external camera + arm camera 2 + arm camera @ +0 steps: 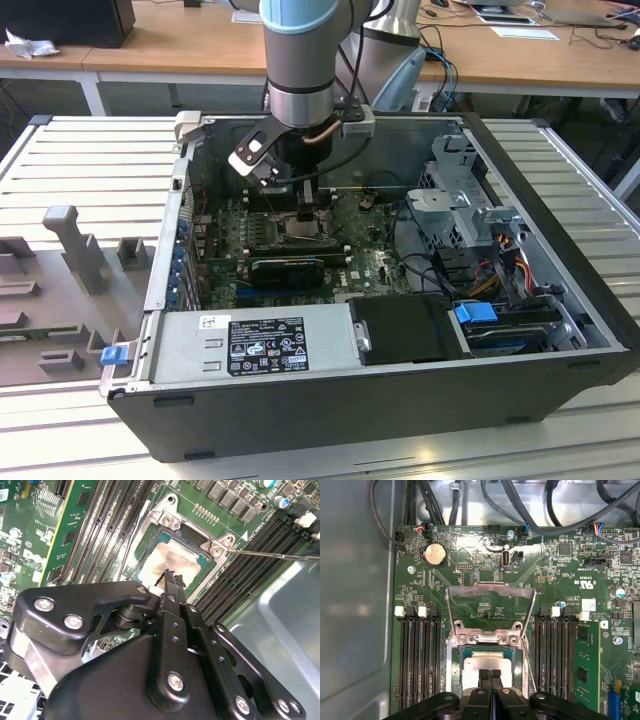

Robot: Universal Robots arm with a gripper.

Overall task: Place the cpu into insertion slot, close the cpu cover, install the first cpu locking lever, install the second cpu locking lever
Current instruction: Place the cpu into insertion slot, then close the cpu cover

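Between long black memory slots (420, 655), the pale square cpu (490, 661) lies in the dark-framed insertion slot (453, 675), with the black gripper (490, 672) closed, tips at its face. The grey metal cpu cover (490, 586) stands open; good seating likely means the chip lying flat, corners aligned.

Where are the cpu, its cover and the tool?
cpu (487, 661), first wrist view, pale face.
cover (490, 586), first wrist view, frame's free edge.
tool (490, 673), first wrist view, between fingertips.
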